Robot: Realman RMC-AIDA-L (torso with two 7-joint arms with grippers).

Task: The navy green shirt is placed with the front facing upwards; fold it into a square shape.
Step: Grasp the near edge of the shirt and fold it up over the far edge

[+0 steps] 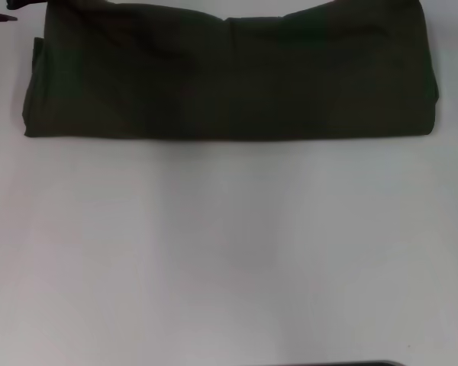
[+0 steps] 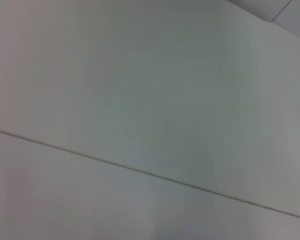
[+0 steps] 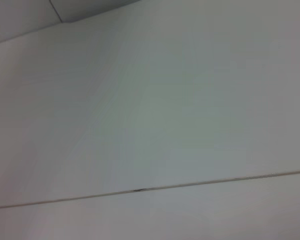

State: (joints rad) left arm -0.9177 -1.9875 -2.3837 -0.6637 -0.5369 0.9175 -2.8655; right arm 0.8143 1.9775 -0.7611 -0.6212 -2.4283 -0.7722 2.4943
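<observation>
Currently navy green shirt [image 1: 229, 72] folded, tools unseen

White table [image 1: 229, 259]; navy green shirt [image 1: 229, 76] folded into wide band at far edge.

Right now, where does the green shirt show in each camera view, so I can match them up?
Head view: the shirt lies folded into a wide band across the top, on the white table.
Left wrist view: not in it.
Right wrist view: not in it.
Shared landmark: the white table.
</observation>
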